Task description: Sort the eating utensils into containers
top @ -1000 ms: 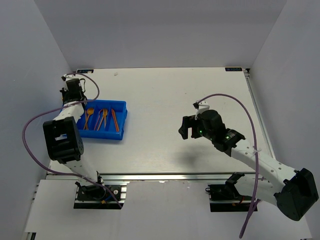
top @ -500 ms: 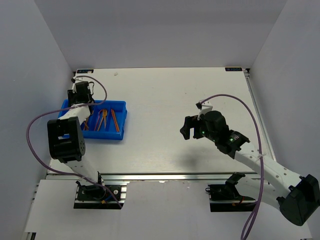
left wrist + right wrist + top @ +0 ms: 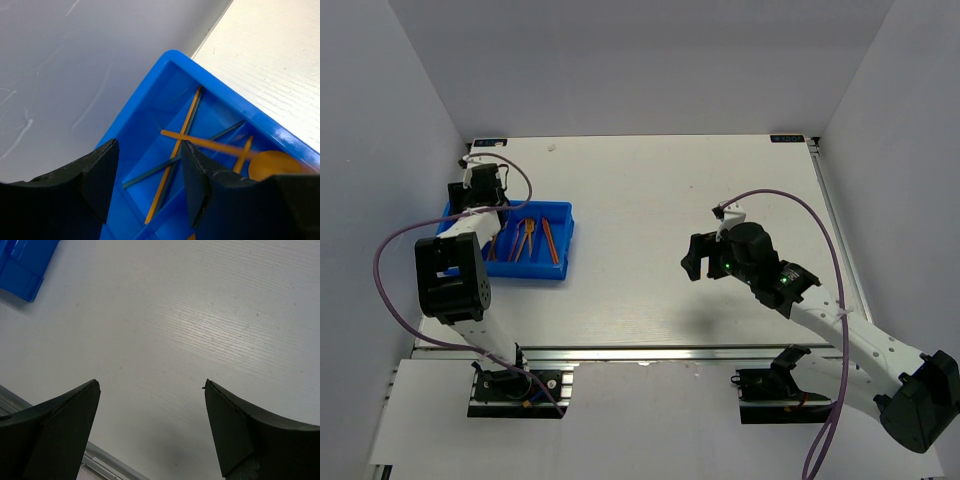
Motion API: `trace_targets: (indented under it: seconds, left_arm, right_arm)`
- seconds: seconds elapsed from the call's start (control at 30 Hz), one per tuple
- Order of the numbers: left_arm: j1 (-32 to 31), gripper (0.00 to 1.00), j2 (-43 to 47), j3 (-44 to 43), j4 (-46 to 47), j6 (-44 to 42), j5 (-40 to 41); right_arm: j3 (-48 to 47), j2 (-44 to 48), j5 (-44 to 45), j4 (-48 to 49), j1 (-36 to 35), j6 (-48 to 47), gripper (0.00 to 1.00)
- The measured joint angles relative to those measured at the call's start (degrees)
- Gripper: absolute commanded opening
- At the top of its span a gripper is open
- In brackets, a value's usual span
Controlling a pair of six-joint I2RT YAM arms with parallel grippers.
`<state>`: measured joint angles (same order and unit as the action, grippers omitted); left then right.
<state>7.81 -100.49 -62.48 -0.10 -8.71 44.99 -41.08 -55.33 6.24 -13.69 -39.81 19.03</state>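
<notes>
— Where are the utensils [image 3: 525, 238]?
— In the blue bin [image 3: 569, 222] at the counter's [image 3: 660, 190] left side. Orange ones lie along its compartments, and (in the wrist view) orange sticks [image 3: 175, 150] cross a dark blue stick [image 3: 145, 176] in the end one.
— And the pincers?
— The left pincer [image 3: 149, 172] hangs over that end compartment, jaws apart, holding nothing. The right pincer [image 3: 151, 390] is spread wide above the counter, well apart from the bin

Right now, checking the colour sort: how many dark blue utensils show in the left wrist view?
2 in the blue bin: one dark blue stick alongside the long orange stick, another crossing it. Others may be hidden.
</notes>
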Motion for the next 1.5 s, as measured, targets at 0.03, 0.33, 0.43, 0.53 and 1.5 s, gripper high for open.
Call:
trace_targets:
  seconds: [0.03, 0.33, 0.43, 0.53, 1.5]
  left_arm:
    - [0.0, 0.64, 0.0, -0.1, -0.4, 0.6, -0.2]
    - [-0.3, 0.80, 3.9, -6.6, -7.2, 9.6, -11.2]
    - [-1.5, 0.68, 6.1, -7.2, -7.6, 10.1, -17.4]
    - [-2.2, 0.72, 4.9, -9.8, -9.4, 10.1, -25.0]
    - [-0.3, 0.54, -8.8, -16.2, -13.4, 6.2, -26.4]
  right_arm:
    - [0.0, 0.0, 0.0, 0.0, 0.0, 0.0, 0.89]
    - [0.0, -0.5, 0.0, 0.0, 0.0, 0.0, 0.89]
    - [0.0, -1.4, -0.1, 0.0, 0.0, 0.0, 0.89]
    - [0.0, -2.8, -0.4, -0.1, 0.0, 0.0, 0.89]
    - [-9.5, -10.4, 2.1, -10.4, -2.1, 3.1, 0.89]
